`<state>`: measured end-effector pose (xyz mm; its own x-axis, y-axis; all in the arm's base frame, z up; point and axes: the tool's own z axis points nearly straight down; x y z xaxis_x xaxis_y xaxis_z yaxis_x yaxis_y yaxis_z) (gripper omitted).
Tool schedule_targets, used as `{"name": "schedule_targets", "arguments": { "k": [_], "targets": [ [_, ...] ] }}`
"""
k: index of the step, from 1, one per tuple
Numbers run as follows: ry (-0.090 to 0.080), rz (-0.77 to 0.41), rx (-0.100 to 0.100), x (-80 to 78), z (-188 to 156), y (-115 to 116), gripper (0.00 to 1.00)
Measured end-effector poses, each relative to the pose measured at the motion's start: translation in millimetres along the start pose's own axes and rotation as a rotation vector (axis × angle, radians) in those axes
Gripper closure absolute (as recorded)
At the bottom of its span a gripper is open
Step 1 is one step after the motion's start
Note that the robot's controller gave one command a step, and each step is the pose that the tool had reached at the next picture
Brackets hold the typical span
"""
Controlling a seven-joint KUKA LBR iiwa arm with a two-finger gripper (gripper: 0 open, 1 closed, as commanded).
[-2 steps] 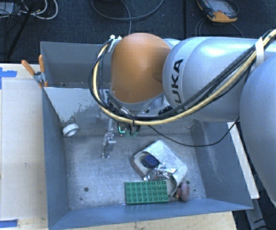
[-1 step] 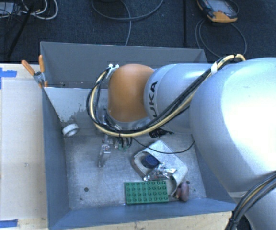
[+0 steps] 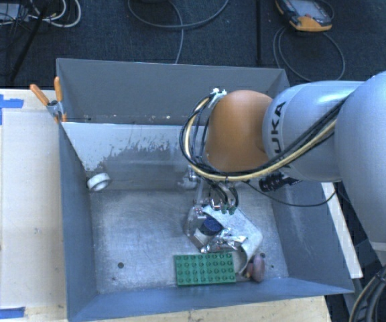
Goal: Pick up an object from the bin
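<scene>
Bin, grey metal. Tool: low over a small blue thing beside a crumpled clear wrapper, right of centre; open or closed, cannot tell. Green studded plate just in front. Advice: centre on the blue thing, keep clear of the plate.

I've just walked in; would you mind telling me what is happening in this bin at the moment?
The KUKA arm reaches into the grey bin from the right, with its gripper low over the floor near the front middle. A small blue thing sits right at the gripper; I cannot tell whether it is held. A green studded plate lies flat just in front, with a small brownish lump beside it. A small white round thing lies apart, at the back left.
</scene>
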<state>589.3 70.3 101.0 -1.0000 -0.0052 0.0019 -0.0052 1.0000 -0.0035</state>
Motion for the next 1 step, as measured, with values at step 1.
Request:
{"name": "schedule_targets", "arguments": {
  "k": [1],
  "targets": [
    [-0.001, -0.174, -0.002, -6.9, 1.8, -58.4, 0.00]
  ]
}}
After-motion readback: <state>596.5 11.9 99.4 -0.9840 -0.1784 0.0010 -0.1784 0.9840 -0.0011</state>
